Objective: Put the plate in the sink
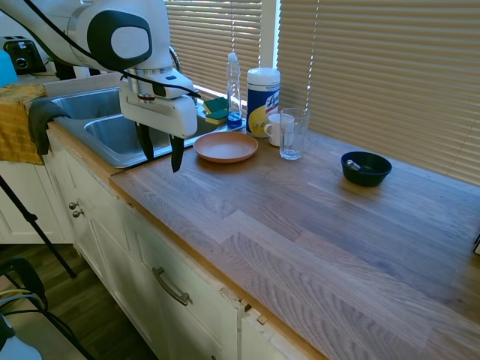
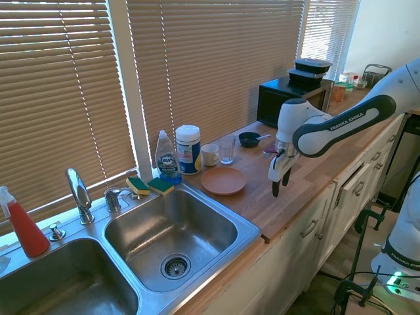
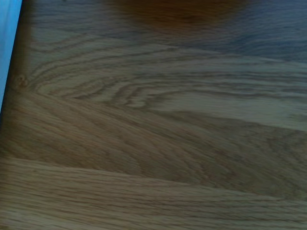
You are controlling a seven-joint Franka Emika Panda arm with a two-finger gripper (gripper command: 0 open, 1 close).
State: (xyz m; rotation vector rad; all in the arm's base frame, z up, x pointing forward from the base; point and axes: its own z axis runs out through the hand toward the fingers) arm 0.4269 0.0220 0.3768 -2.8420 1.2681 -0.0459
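Fingers (image 1: 177,154) of the gripper (image 1: 160,153) hang spread apart and empty left of frame centre, poised over bare countertop (image 1: 300,217), probably readying an approach to the plate (image 1: 226,146), which lies flat just right of them beside the sink (image 1: 112,135) at upper left.

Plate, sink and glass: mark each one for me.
plate (image 1: 225,146): first exterior view, middle of its dish.
sink (image 2: 226,220): second exterior view, steel rim beside the counter.
glass (image 1: 292,135): first exterior view, its side wall.
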